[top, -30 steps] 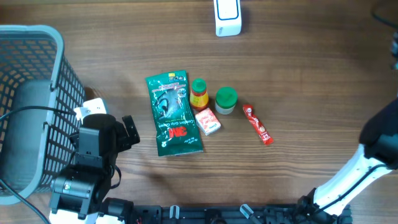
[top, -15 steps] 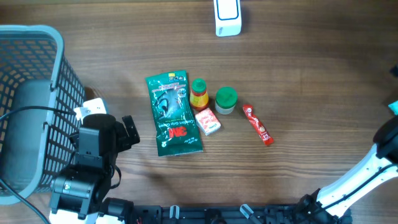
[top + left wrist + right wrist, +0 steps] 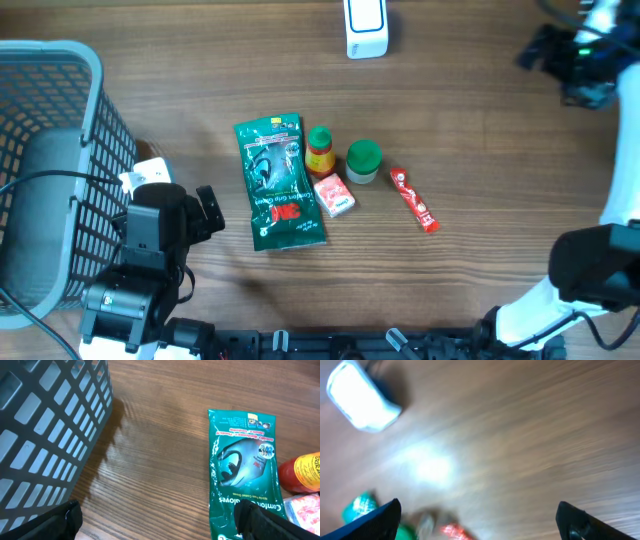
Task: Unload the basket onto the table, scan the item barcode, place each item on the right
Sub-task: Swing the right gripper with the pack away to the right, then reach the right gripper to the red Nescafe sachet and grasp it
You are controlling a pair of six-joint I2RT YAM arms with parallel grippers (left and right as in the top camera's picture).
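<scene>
Several items lie mid-table: a green glove packet (image 3: 278, 182) (image 3: 245, 467), an orange bottle with a green cap (image 3: 319, 150) (image 3: 301, 471), a green-lidded jar (image 3: 363, 160), a pink packet (image 3: 335, 195) and a red sachet (image 3: 414, 200) (image 3: 456, 531). No barcode shows on any of them. The white scanner (image 3: 365, 28) (image 3: 361, 397) stands at the far edge. My left gripper (image 3: 212, 210) (image 3: 160, 521) hangs open just left of the glove packet, holding nothing. My right gripper (image 3: 540, 58) (image 3: 477, 516) is blurred at the far right, open and empty, above bare wood right of the scanner.
A grey mesh basket (image 3: 50, 170) (image 3: 45, 425) fills the left side, close behind my left arm. Bare wooden tabletop (image 3: 480, 120) lies between the items and the right gripper. The right arm's base (image 3: 590, 270) stands at the near right corner.
My right arm has swung from the right edge up to the far right corner, and its view is blurred by motion. The left arm and all items have stayed put.
</scene>
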